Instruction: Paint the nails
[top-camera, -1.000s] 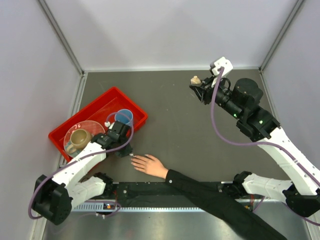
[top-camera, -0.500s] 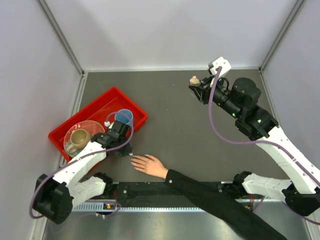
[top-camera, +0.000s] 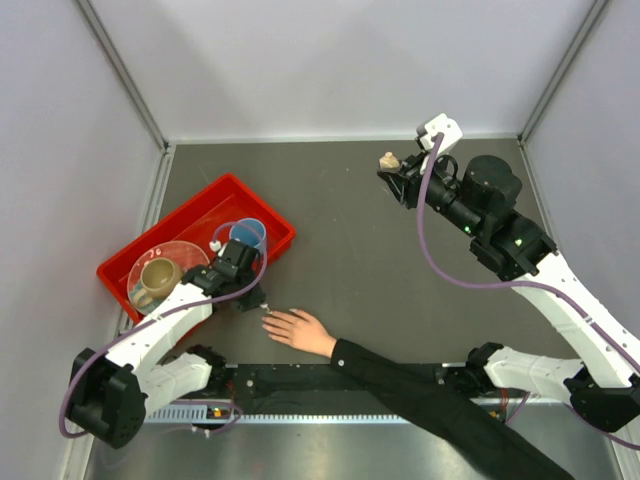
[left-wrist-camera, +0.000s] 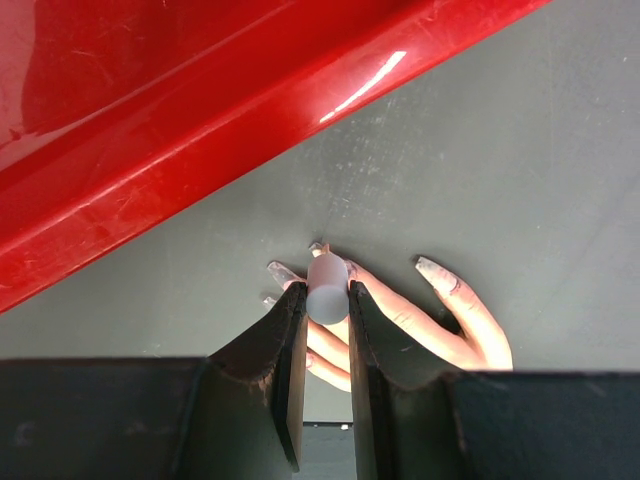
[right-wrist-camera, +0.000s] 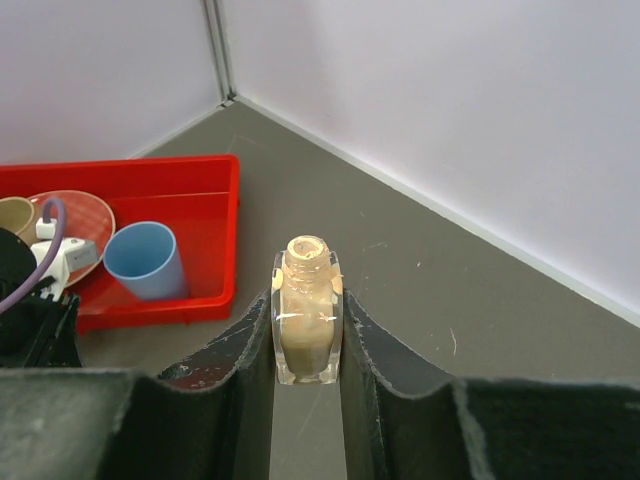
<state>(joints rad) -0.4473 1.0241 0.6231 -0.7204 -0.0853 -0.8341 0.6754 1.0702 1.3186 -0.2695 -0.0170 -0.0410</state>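
From above: left gripper (top-camera: 255, 303) at 7 o'clock on the dark table (top-camera: 350, 240), closed on a small grey cap (top-camera: 263, 311), tip right beside the nails (top-camera: 267, 321) of a flesh-toned hand (top-camera: 300, 331) spread flat at 6 o'clock, black sleeve (top-camera: 420, 388) trailing toward 5. Red tray (top-camera: 205, 205) at 9 o'clock with a blue cup (top-camera: 248, 233), tan mug (top-camera: 157, 279) and plate (top-camera: 190, 252) inside. Right gripper (top-camera: 392, 172) at 1 o'clock, clamped on a polish bottle (top-camera: 389, 160), well apart from the hand. From the left wrist: fingers (left-wrist-camera: 290, 340) narrowed to a slim gap around the grey cap (left-wrist-camera: 327, 288), poised over the middle fingertips of the hand (left-wrist-camera: 400, 320); nails (left-wrist-camera: 433, 268) pointing to 11 o'clock, toward the red tray (left-wrist-camera: 200, 120); contact between tool and nail hidden behind the cap. From the right wrist: jaws tight on both flat sides of the polish bottle (right-wrist-camera: 308, 325), open neck at 12 o'clock; red tray (right-wrist-camera: 200, 170), blue cup (right-wrist-camera: 145, 262) and plate (right-wrist-camera: 85, 215) at 9 to 10 o'clock.
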